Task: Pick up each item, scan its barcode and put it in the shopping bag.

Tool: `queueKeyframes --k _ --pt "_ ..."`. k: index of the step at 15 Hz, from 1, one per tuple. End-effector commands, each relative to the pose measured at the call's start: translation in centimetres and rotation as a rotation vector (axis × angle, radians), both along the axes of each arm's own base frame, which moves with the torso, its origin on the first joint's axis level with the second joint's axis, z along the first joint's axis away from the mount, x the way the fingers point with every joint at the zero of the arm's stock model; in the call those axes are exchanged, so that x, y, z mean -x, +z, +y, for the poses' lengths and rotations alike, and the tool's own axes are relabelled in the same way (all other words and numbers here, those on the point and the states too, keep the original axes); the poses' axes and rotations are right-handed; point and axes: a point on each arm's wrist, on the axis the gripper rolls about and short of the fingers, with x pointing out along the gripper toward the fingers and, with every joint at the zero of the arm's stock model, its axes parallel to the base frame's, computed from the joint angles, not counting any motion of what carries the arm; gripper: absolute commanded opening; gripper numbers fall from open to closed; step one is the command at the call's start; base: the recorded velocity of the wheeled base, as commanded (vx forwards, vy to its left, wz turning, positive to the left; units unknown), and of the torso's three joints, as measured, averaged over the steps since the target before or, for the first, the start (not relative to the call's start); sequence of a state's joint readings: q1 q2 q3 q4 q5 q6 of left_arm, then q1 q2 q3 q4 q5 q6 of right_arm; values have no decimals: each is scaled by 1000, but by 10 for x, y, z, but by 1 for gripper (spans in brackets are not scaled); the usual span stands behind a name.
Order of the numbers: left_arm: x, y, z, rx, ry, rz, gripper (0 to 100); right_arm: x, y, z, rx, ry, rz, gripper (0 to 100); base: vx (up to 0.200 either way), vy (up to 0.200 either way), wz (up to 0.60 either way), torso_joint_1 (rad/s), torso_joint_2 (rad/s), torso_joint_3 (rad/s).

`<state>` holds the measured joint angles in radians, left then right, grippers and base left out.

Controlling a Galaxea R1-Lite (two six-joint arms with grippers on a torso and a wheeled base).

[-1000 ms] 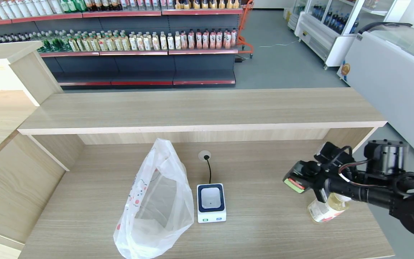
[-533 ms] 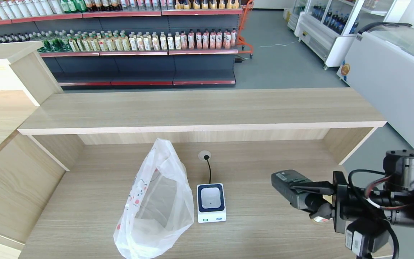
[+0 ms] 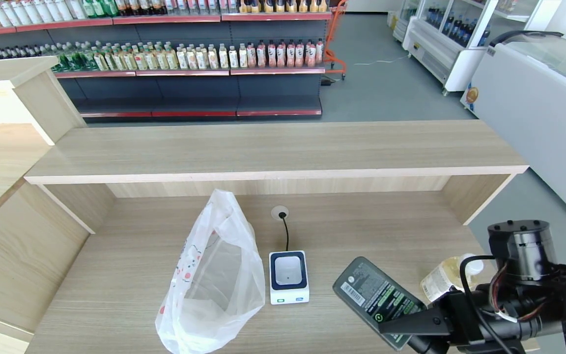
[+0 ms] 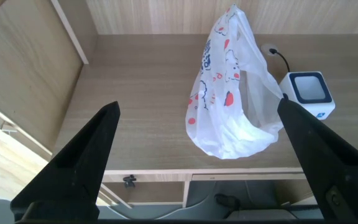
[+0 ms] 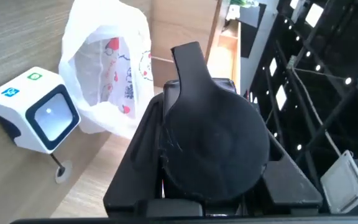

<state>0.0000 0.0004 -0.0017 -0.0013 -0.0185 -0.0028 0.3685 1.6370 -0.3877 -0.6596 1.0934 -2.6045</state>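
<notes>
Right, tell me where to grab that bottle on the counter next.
Take the bottle across its body, on the clear part between label and white cap, coming in from the side. It seems to stand upright on the counter, cap on top, beside the right gripper.

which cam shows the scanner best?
Head view: the scanner sits whole and unobstructed, window up, right beside the bag. The right wrist view shows it close but at an angle; the left wrist view shows it smaller, past the bag.
</notes>
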Motion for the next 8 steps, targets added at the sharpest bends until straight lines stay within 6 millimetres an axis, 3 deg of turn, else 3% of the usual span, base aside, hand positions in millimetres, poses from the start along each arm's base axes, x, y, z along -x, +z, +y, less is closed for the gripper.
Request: queueKeyframes --k 1,6,8 --pt "0 0 0 0 0 -1 100 5 2 5 -5 40 -28 0 0 0 0 0 0 0" --pt "0 0 0 0 0 -1 100 12 7 4 -26 86 -122 0 0 0 0 0 0 0" --pt "0 0 0 0 0 -1 100 17 9 15 -40 155 -145 0 0 0 0 0 0 0"
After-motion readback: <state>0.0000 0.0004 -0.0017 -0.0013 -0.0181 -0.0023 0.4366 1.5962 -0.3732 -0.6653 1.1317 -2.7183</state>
